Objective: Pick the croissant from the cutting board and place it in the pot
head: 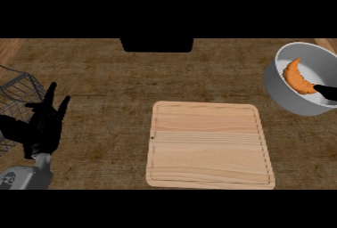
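Croissant (297, 78): inside the pot (277, 87), far right, off the cutting board (209, 144).
Handling: I judge it light, soft, flaky; hold across the thick middle.
Right hand (327, 91): a tip beside the croissant; grip I cannot tell.
Left hand (41, 127): resting left, fingers straight, empty.

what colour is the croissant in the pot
The croissant is orange, inside the grey pot; head view shows it best.

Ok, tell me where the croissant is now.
Head view: the croissant lies inside the grey pot at the upper right, past the cutting board.
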Robot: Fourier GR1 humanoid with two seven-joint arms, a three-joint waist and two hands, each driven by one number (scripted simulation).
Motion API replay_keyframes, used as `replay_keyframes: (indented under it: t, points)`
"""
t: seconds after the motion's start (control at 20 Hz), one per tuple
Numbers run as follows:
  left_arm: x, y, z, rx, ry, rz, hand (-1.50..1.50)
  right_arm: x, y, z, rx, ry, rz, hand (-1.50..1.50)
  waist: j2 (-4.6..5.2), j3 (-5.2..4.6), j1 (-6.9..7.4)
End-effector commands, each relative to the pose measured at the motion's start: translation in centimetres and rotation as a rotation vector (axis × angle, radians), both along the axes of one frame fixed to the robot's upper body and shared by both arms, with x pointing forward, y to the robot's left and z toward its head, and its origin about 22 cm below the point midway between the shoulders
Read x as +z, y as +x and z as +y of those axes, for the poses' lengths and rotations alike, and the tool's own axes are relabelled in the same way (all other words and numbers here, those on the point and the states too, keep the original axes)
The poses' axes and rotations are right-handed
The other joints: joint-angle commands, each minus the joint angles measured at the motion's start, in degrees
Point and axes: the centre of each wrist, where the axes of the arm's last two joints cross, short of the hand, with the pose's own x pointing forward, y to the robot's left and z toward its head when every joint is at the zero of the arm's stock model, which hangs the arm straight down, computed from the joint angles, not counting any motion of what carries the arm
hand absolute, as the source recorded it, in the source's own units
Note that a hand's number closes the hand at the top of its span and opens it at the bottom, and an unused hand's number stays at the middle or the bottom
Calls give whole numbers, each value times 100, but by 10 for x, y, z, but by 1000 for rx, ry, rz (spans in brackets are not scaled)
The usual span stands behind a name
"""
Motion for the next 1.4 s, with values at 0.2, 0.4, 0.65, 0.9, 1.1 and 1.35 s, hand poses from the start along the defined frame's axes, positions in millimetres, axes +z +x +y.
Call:
replay_keyframes:
  t: [0.2, 0.4, 0.65, 0.9, 1.1, 1.35]
  points:
    - [50, 19, -5, -104, 73, -230, 0, 25, -18, -27, -94, 151, -303, -150, -126, 113, -125]
    - [52, 20, -6, -106, 82, -229, 0, 20, -43, -43, -111, 124, -350, -150, -133, 106, -204]
    - [54, 21, -1, -78, 79, -219, 0, 6, -80, -65, -117, 143, -439, -150, -137, 119, -271]
    - [47, 19, -17, -80, 67, -245, 0, 10, -120, -92, -128, 128, -450, -150, -133, 109, -299]
    - [45, 16, -3, -73, 86, -230, 0, 4, -159, -108, -135, 137, -476, -150, -133, 105, -284]
    - [53, 21, -6, -76, 73, -239, 0, -4, -195, -122, -131, 128, -491, -150, -123, 106, -278]
